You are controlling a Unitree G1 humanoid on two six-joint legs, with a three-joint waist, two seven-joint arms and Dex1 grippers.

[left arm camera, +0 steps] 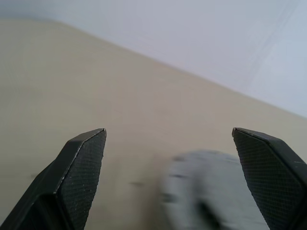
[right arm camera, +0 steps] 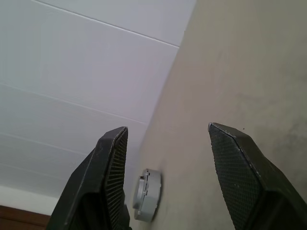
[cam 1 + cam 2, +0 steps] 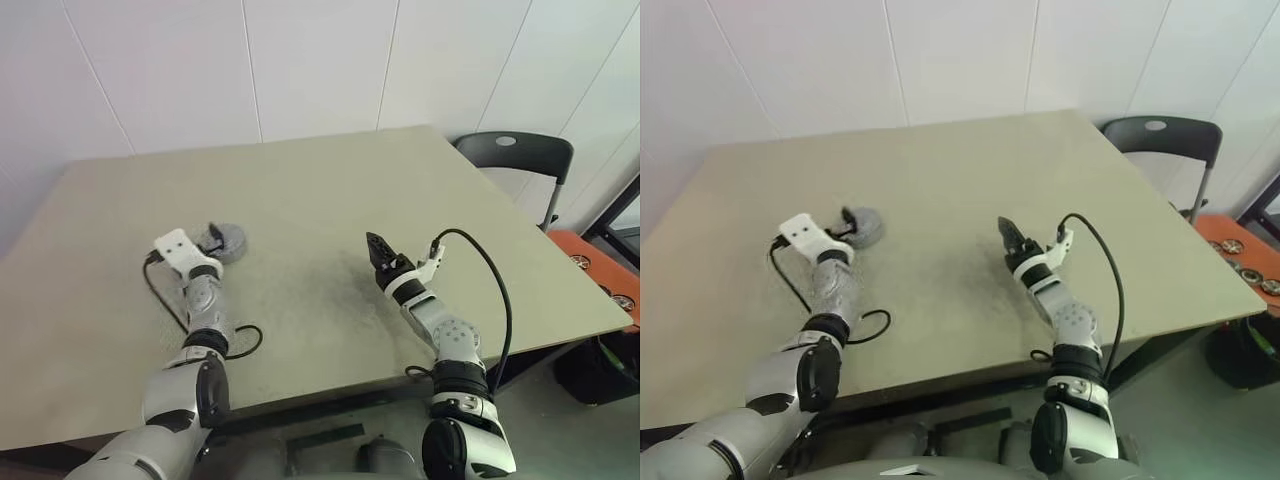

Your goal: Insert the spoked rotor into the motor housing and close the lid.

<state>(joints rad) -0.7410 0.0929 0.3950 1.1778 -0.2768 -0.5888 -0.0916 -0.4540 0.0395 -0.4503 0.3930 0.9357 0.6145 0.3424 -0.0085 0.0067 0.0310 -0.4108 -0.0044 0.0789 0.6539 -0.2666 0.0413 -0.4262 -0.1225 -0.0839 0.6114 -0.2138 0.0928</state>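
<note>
The motor housing, a grey round disc, lies on the tan table at the left; it also shows as a thick grey puck and as a blur. The spoked rotor is hidden from view. My left gripper hovers right at the motor housing's near side. Its fingers are spread wide and hold nothing, so it is open. My right gripper hangs over the table's middle, well to the right of the motor housing, pointing towards it. It is open, with nothing between its fingers.
A black chair stands past the table's back right corner. An orange tray with round parts sits off the right edge. A black cable loops on the table by my left arm.
</note>
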